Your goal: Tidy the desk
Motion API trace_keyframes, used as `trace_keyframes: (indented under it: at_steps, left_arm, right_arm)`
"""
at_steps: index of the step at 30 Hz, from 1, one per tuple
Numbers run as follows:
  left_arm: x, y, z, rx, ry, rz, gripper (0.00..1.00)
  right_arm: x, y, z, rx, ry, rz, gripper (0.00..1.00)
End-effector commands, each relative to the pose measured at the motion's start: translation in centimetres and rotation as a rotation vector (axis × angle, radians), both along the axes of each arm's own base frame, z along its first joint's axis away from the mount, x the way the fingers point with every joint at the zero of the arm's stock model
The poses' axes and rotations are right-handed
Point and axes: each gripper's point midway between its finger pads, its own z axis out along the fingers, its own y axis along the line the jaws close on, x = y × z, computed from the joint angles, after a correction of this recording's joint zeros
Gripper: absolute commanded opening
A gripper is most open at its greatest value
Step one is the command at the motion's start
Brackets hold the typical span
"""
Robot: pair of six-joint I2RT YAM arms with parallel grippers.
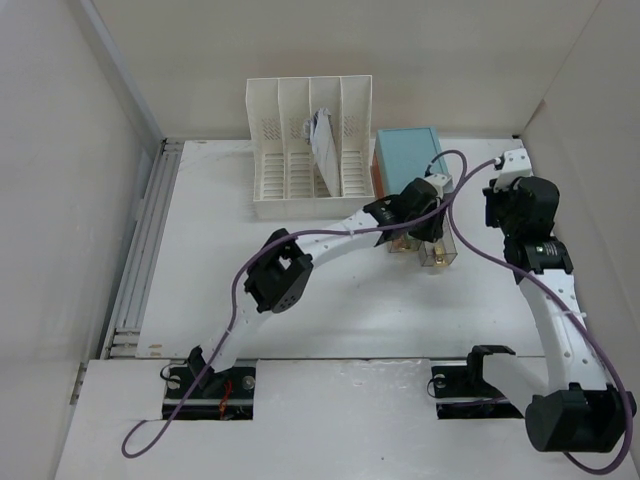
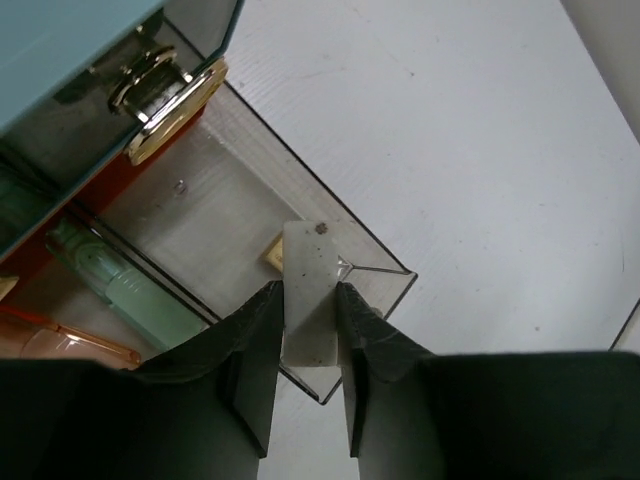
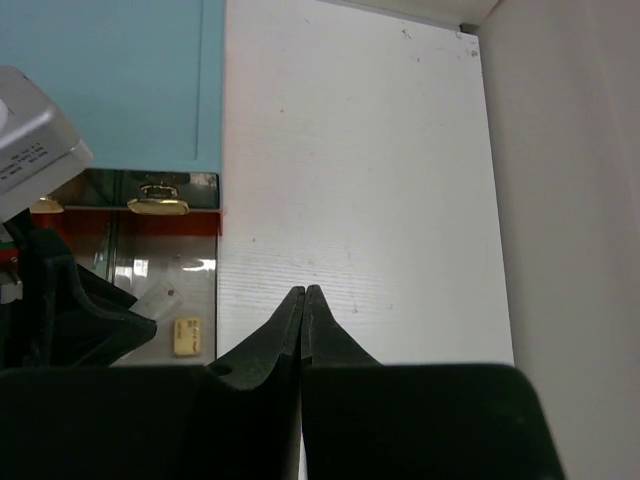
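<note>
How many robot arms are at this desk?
2. The left arm reaches across to the clear drawer at the teal box; the right arm stands along the right edge of the desk. None seems hidden.

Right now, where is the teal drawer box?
In the top view, the teal drawer box stands at the far edge of the desk, just right of the white file rack, its clear drawer pulled out.
</note>
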Motion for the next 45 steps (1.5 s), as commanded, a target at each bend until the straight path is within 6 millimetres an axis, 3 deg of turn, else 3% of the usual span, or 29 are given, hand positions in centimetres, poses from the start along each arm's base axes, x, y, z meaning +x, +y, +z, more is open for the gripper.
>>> trace_keyframes:
  at_steps: [1,3,7,10,14,15,17,18,19,20,21,22,24,25,26,28,29,31,32,33,34,37,38,39,45]
  left_arm:
    - [0.6,0.3,0.0,0.033,-0.021,0.021,0.28]
    - [0.6,0.3,0.0,0.033,-0.021,0.021,0.50]
    - [0.8,0.4,0.0,0.036,-0.025,0.029,0.63]
    - [1.0,0.5,1.2,0.026,-0.047,0.033,0.65]
    - [1.1,0.3,4.1,-0.031,-0.084,0.035,0.42]
    - [1.0,0.7,5.0,-0.047,-0.100,0.044,0.26]
    - [1.0,1.1,6.6,-0.073,-0.122,0.053,0.08]
    - [0.9,1.3,9.5,-0.127,-0.156,0.055,0.03]
    - [0.7,1.9,9.5,-0.125,-0.160,0.063,0.00]
    - [0.5,2.5,12.8,-0.177,-0.206,0.070,0.00]
    - [0.3,2.7,11.6,-0.155,-0.193,0.069,0.00]
    - [-0.1,3.9,13.7,-0.186,-0.228,0.078,0.00]
    - [-0.9,5.4,15.4,-0.208,-0.256,0.084,0.00]
    - [-2.1,6.7,18.2,-0.246,-0.293,0.087,0.00]
    - [-2.8,7.8,15.9,-0.209,-0.271,0.084,0.00]
    - [-4.5,9.1,14.7,-0.187,-0.261,0.059,0.00]
    - [-5.1,10.2,13.1,-0.151,-0.253,0.051,0.00]
    - [-6.5,10.4,10.5,-0.109,-0.205,-0.018,0.00]
    - [-6.7,10.5,9.6,-0.111,-0.190,-0.036,0.00]
    - [-7.8,10.5,7.4,-0.095,-0.146,-0.088,0.00]
    - [-8.3,10.4,6.4,-0.097,-0.121,-0.108,0.00]
    - [-9.3,9.4,3.6,-0.098,-0.046,-0.183,0.00]
    - [-9.2,9.5,2.6,-0.088,-0.024,-0.192,0.00]
    - [-9.2,9.0,1.2,-0.073,0.001,-0.207,0.00]
    - [-7.5,8.4,-2.3,-0.046,0.049,-0.161,0.00]
  right_arm:
    - [0.1,0.4,3.2,0.030,-0.105,0.015,0.00]
    - [0.1,0.4,3.2,0.030,-0.105,0.015,0.00]
    - [0.1,0.4,2.8,0.031,-0.096,0.015,0.00]
    - [0.2,0.7,1.7,0.010,-0.056,0.043,0.00]
    - [0.2,1.1,1.4,-0.024,-0.031,0.091,0.00]
    - [0.2,1.2,1.4,-0.029,-0.031,0.103,0.00]
    - [-0.1,1.8,1.3,-0.043,-0.022,0.152,0.00]
    - [-0.1,2.0,1.3,-0.058,-0.023,0.173,0.00]
    - [-0.3,2.1,1.6,-0.067,-0.034,0.188,0.00]
    - [-0.4,2.3,1.5,-0.080,-0.027,0.208,0.00]
    - [-0.5,2.2,1.8,-0.094,-0.036,0.212,0.00]
    - [-0.7,2.5,1.5,-0.101,-0.025,0.234,0.00]
    - [-1.1,2.9,0.7,-0.116,0.007,0.285,0.00]
    - [-1.3,3.2,0.4,-0.165,0.018,0.339,0.01]
    - [-1.9,5.0,0.0,-0.179,0.023,0.471,0.05]
    - [-3.7,6.1,-1.9,-0.307,0.102,0.672,0.05]
    - [-4.5,6.9,-3.1,-0.338,0.142,0.781,0.02]
    - [-7.2,8.3,-6.0,-0.318,0.262,0.966,0.00]
    - [-7.5,8.5,-6.4,-0.410,0.257,1.087,0.00]
    - [-7.7,8.9,-8.1,-0.374,0.316,1.164,0.00]
    - [-9.3,9.1,-9.4,-0.329,0.398,1.231,0.00]
    - [-9.1,9.4,-11.2,-0.286,0.499,1.407,0.00]
    - [-10.0,9.5,-11.6,-0.235,0.560,1.444,0.00]
    - [-9.2,9.4,-12.3,-0.206,0.593,1.462,0.00]
    - [-7.1,8.7,-14.4,-0.265,0.571,1.390,0.00]
